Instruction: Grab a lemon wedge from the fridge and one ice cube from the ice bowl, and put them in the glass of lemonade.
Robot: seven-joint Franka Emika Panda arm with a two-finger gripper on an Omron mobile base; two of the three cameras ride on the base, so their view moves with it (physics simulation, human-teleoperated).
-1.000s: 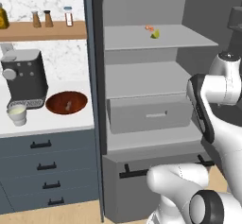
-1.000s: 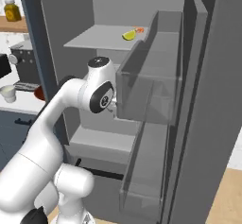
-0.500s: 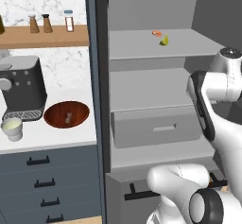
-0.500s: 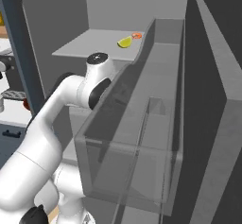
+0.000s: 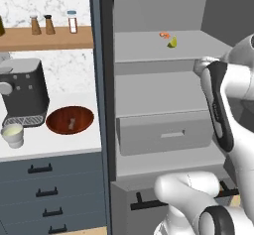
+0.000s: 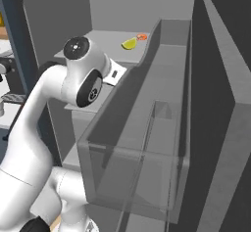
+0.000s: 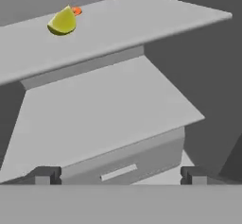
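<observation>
Shelf on the wall: three small shakers stand in a row on the wooden shelf at far left – their labels are too small to read.
Coffee machine: dark, on the white counter, no brand name legible on it.
Glass of lemonade: a pale tumbler with yellow-green liquid, on the counter just in front of the coffee machine's left side.
Ice bowl: wide reddish-brown bowl just right of the coffee machine, with one small pale piece lying inside it.
Drawers: dark blue-grey with black handles, under the counter.
Fridge: door swung open, grey shelves and a closed inner drawer in plain sight; no writing readable.
Lemon wedge: yellow-green, on the fridge's top shelf toward the back, touching or just beside a small orange-red thing – which it is, I cannot tell.
Gripper: jaws spread wide and holding nothing, at about the level of the top shelf, well apart from the wedge, which sits up and to the left in the hand view.
</observation>
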